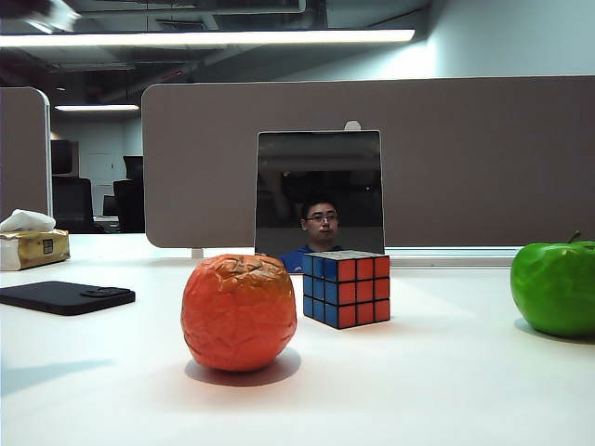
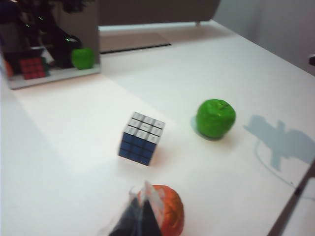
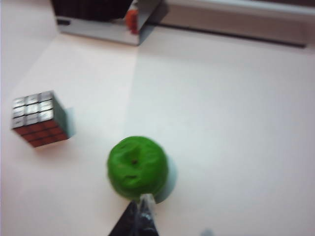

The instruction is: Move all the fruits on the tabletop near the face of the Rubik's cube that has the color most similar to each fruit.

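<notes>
Nearest the exterior camera sits the wrinkly orange fruit [image 1: 239, 312], toward the desk's [image 1: 446, 390] front edge and just beside the Rubik's cube [image 1: 346, 289], which stands behind it. The cube shows a red face and a blue face on its sides and a pale face on top. Well apart from both, out toward the desk's right edge, rests the glossy green apple [image 1: 555, 288].

Only the left arm appears in the exterior view. The left gripper [image 2: 139, 220] hangs high up and well to the left of the orange fruit [image 2: 166, 210], with the cube [image 2: 141, 138] beyond it — so the left arm is plainly the nearer one for that fruit. Its fingers read as drawn close together with nothing between them, though the blur leaves that unsure. The right gripper [image 3: 140, 219] hovers just short of the apple [image 3: 138, 167], directly ahead of its tips; only a sliver shows, but it is closed.

The green face is visible in the right wrist view — it faces away from the exterior camera.
</notes>
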### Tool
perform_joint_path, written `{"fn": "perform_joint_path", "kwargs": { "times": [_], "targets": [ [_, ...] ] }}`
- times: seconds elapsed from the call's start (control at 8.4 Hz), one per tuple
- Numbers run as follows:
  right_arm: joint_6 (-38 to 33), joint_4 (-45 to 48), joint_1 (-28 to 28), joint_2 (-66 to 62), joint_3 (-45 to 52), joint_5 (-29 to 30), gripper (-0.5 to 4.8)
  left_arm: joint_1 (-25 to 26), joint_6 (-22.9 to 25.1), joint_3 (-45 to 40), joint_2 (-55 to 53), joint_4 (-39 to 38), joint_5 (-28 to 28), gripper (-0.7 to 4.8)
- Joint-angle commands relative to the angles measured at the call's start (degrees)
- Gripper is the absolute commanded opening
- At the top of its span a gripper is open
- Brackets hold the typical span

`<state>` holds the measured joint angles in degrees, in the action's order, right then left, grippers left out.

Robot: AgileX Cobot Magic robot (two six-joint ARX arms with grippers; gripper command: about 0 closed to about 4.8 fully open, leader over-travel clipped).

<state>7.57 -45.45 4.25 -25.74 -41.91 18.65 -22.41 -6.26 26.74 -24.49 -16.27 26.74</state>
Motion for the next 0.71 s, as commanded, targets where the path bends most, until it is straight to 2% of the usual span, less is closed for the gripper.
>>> {"fn": "perform_joint_path", "kwargs": {
  "times": [0.12, 0.6, 0.71],
  "targets": [
    [-0.3, -5.8, 0.0, -4.2, -0.3, 7.0, -0.01, -13.9, -2.2, 0.6, -15.5, 17.7, -5.6, -0.05],
    [-0.4, -5.3, 0.0, -7.8, -0.2, 7.0, -0.01, -13.9, -2.2, 0.6, -20.0, 20.5, -5.5, -0.05],
    [-1.8, -5.6, 0.0, -11.6, -0.2, 7.0, -0.01, -14.0, -1.9, 0.7, -21.2, 21.3, -2.2, -0.05]
  ]
}}
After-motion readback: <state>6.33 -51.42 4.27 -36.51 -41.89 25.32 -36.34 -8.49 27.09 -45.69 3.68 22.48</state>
